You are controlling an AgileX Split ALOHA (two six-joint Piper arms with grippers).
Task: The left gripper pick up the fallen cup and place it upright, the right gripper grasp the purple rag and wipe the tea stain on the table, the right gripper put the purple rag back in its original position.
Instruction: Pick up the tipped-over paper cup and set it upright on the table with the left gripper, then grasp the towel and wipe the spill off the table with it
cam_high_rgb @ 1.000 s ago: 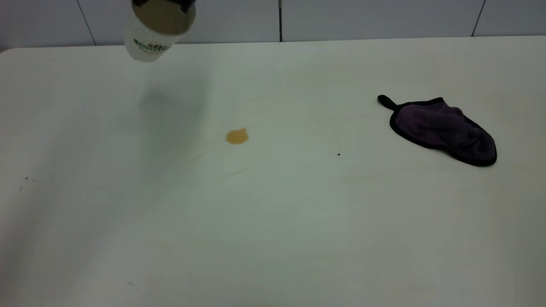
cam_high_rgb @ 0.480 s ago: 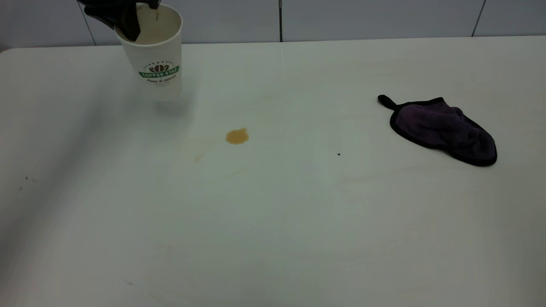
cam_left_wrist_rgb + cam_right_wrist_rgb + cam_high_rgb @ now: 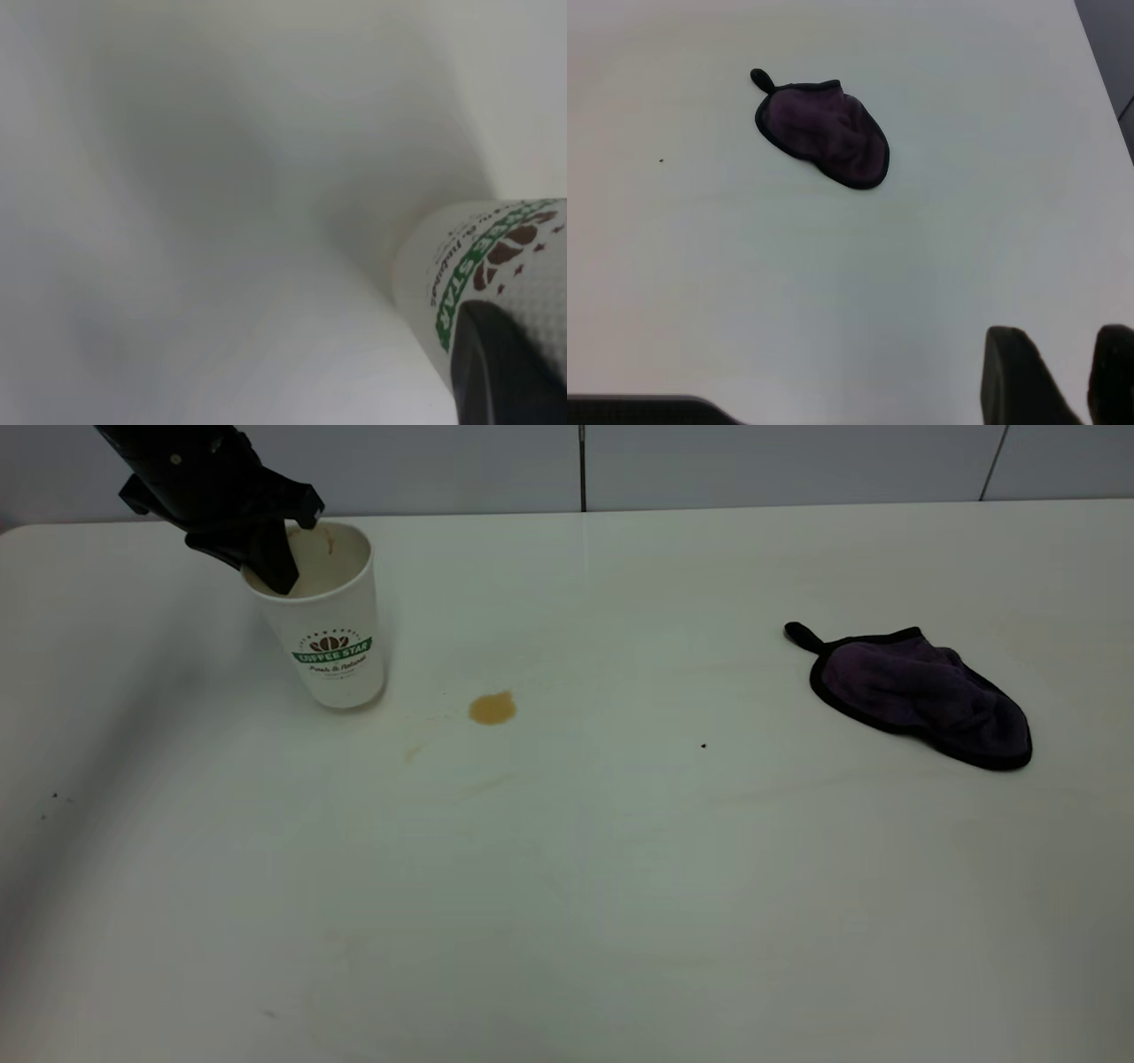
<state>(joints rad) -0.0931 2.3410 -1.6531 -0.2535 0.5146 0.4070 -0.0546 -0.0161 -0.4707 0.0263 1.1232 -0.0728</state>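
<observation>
The white cup (image 3: 332,646) with the green logo stands nearly upright on the table (image 3: 620,868), just left of the tan tea stain (image 3: 493,708). My left gripper (image 3: 266,571) is shut on the cup's rim, one finger inside the mouth. In the left wrist view the cup (image 3: 496,257) fills the corner with a black finger (image 3: 496,372) against its wall. The purple rag (image 3: 917,691) lies flat at the right, also in the right wrist view (image 3: 824,131). My right gripper (image 3: 1081,372) is open and empty, well away from the rag and out of the exterior view.
A tiny black speck (image 3: 703,746) lies between the stain and the rag. Faint pale brown smears (image 3: 412,753) run beside the stain. A grey panelled wall (image 3: 709,460) backs the table's far edge.
The left gripper has brought the cup down from high at the back, turned it from tilted to upright, and set its base on the table left of the stain. The rag has not moved.
</observation>
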